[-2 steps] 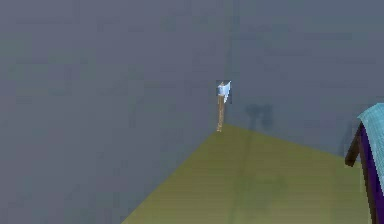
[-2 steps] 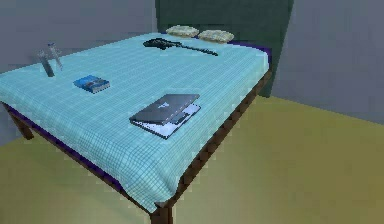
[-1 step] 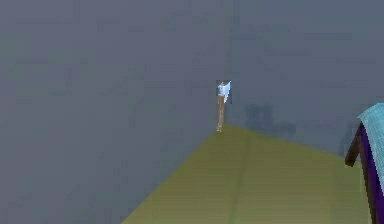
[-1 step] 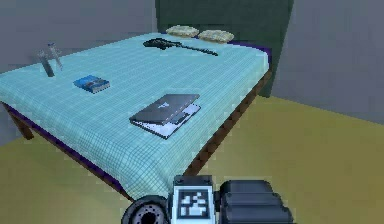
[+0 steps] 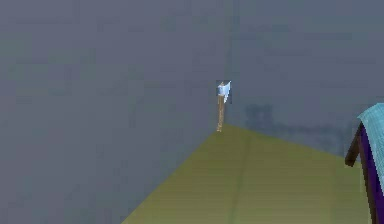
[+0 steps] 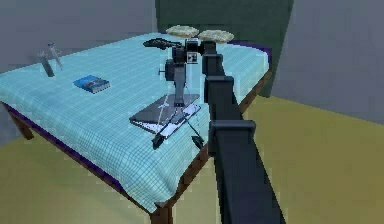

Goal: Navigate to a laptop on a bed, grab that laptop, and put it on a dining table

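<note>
Blue checked cloth covers the bed (image 6: 70, 115). Near its closer edge lies a flat grey thing that looks like the laptop (image 6: 158, 118), but it is small and hard to make out. The dark arm (image 6: 235, 150) reaches out above the bed, and the jaws are at its far end, right where the laptop is. The laptop rests on the bed there, so I cannot tell if the jaws hold it or hold nothing.

A small blue book (image 6: 91, 84) lies on the bed, off toward the arm side view's left. Two pale pillows (image 6: 200, 33) sit at the far end.

In the forward view, a brown stick with a pale top (image 5: 221, 105) stands by the grey wall (image 5: 100, 90).
</note>
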Controlling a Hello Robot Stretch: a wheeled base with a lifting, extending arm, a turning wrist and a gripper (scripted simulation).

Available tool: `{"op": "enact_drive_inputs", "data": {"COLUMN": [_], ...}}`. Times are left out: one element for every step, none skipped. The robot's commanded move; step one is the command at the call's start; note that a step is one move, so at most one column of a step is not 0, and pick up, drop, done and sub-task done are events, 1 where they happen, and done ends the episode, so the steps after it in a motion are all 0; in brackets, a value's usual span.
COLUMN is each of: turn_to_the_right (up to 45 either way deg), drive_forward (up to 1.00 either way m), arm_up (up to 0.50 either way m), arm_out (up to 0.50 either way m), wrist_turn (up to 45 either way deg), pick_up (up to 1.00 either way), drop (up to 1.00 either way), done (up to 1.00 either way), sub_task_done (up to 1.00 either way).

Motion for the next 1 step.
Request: {"op": "enact_drive_inputs", "data": {"turn_to_the_right": [0.0], "drive_forward": [0.0], "arm_up": [0.0], "arm_out": [0.0], "wrist_turn": [45.0], "pick_up": [0.0], "drop": [0.0], "done": [0.0], "sub_task_done": [0.0]}}
